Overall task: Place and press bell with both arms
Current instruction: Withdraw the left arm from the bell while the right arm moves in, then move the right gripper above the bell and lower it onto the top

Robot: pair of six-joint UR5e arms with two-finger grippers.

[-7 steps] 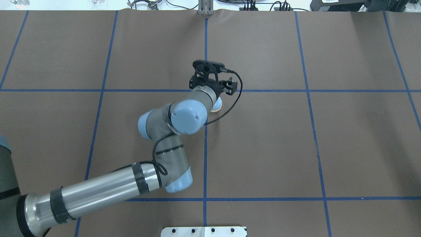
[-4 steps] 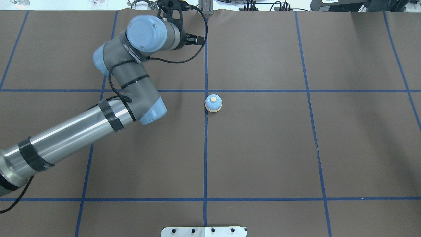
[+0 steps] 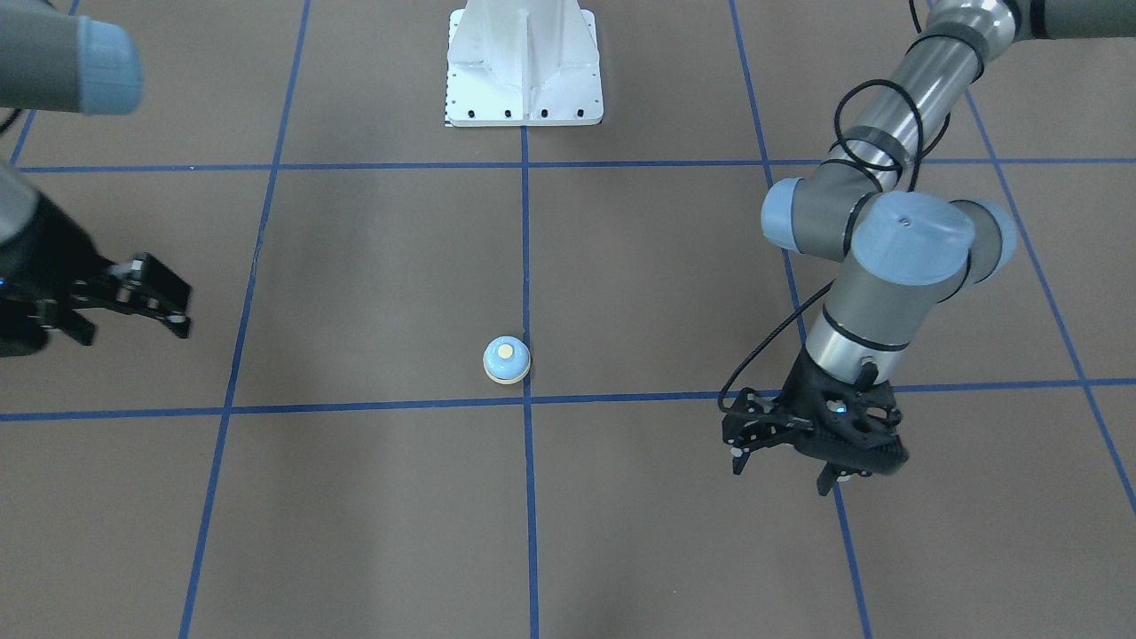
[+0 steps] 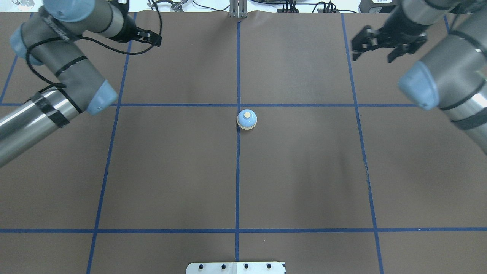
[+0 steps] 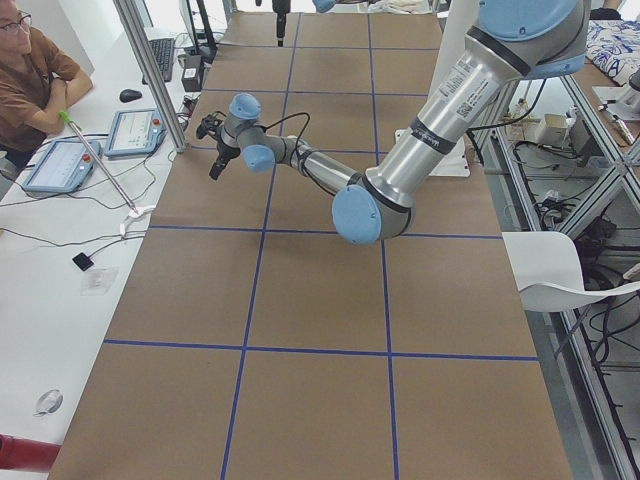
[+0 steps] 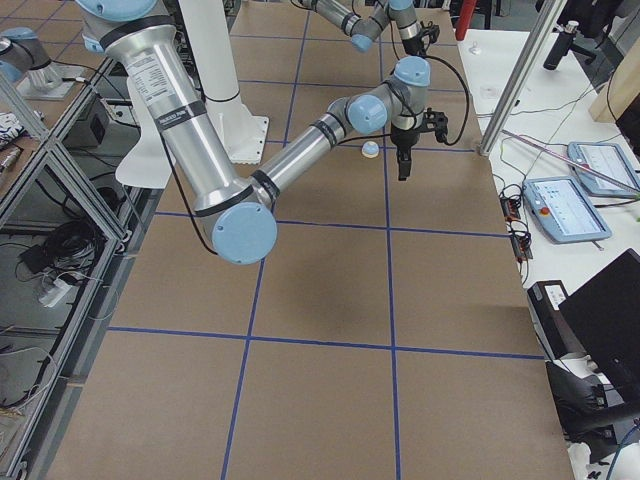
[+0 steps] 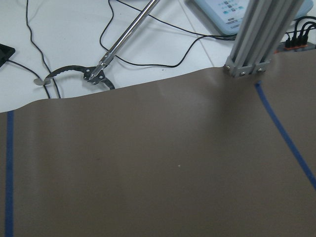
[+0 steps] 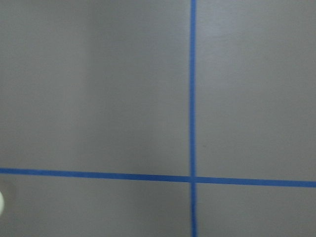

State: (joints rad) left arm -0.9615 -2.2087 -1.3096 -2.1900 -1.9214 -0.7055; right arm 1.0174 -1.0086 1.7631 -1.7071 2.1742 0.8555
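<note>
The bell (image 4: 247,119), with a light blue dome, cream button and cream rim, stands alone on the brown mat beside the centre blue line; it also shows in the front-facing view (image 3: 507,359). My left gripper (image 3: 781,466) hangs open and empty above the mat, well off to the bell's side near the far edge. My right gripper (image 4: 373,55) is open and empty at the far right, also well clear of the bell; it also shows in the front-facing view (image 3: 133,333). Neither gripper touches the bell.
The white bolted pedestal (image 3: 524,67) stands at the robot's edge of the table. An aluminium post (image 4: 237,9) and cables (image 7: 113,44) sit at the far edge. An operator (image 5: 30,80) sits beyond it with tablets. Blue tape lines grid the mat.
My left gripper rose and swung away to the far left. The bell stayed in place. My right arm has come into view at the far right.
</note>
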